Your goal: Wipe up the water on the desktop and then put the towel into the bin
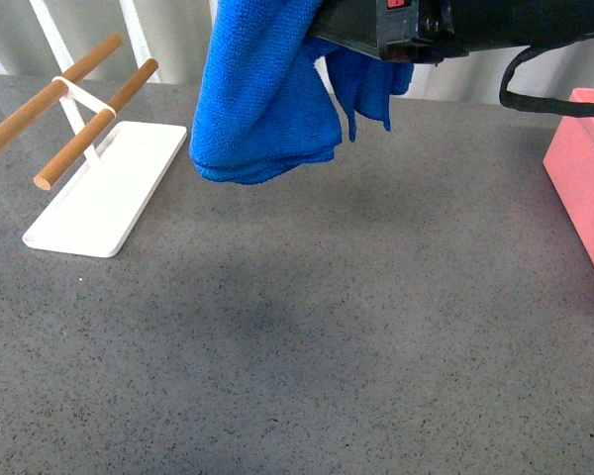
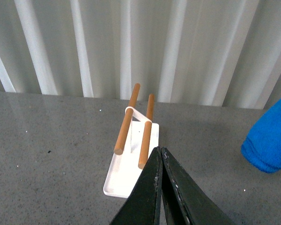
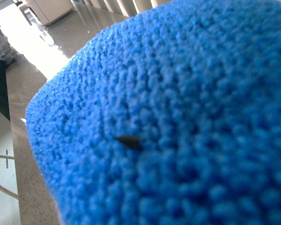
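1. Pale ribbed panels (image 2: 187, 47) stand behind a dark grey speckled table (image 1: 307, 376). A white tray (image 1: 104, 198) with two wooden rods (image 1: 94, 124) sits at the left of the front view.
2. The towel (image 1: 262, 94) hangs bunched in the upper middle of the front view, clear of the table. It hangs from the right arm (image 1: 475, 25), which crosses the upper right.
3. The right tool is buried in cloth. The right wrist view is filled with blue pile, and only a small dark tip, probably one finger, pokes through. Since the towel hangs free from it, I judge it clamped on the towel.
4. The left tool (image 2: 160, 154) is pinched together with nothing in it, low over the table just before the tray.
5. The bin (image 1: 584, 168) shows at the right edge of the front view, well apart from the towel.
6. The towel should handle as soft, light and limp, so it will droop and sway. A hold on a thick bunch suits it better than a single hem. The trailing folds could catch on the bin's rim.
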{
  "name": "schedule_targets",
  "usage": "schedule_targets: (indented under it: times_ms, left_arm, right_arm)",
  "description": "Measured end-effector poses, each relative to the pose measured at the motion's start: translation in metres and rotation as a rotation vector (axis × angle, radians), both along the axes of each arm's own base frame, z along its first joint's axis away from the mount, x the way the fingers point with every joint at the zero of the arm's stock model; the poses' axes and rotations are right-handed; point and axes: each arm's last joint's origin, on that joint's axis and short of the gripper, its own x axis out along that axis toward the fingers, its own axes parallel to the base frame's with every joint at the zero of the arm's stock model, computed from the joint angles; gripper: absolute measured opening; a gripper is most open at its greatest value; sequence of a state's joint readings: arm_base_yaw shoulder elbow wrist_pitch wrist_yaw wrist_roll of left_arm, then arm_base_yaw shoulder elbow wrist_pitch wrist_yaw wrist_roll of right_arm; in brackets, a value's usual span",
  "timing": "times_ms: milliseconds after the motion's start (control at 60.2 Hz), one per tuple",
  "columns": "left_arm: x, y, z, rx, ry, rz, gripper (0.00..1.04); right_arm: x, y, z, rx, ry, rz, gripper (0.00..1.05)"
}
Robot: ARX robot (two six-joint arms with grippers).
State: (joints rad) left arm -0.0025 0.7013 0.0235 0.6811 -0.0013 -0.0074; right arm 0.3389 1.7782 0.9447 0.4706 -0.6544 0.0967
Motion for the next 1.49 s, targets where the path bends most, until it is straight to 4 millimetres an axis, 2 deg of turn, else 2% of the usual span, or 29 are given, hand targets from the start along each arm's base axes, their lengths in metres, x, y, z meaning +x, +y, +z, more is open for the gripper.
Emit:
schedule_targets:
  times_ms: [747,1261,1361,1494]
  left_arm:
    - [-0.026,0.000,0.007,0.000,-0.024,-0.001,0.04]
    - [-0.035,0.000,0.007,0.000,-0.023,-0.001,0.04]
    - [-0.045,0.000,0.002,0.000,0.009,-0.001,0.04]
    - [-0.047,0.000,0.004,0.000,-0.019,-0.001,0.04]
  right_arm:
    - [0.000,0.000,-0.001,-0.031,-0.010,-0.031,0.05]
    - [-0.001,-0.003,-0.005,-0.034,-0.004,-0.040,0.05]
    - [-0.001,-0.004,-0.006,-0.035,-0.002,-0.040,0.05]
    - [0.000,-0.005,-0.007,-0.038,-0.001,-0.042,0.05]
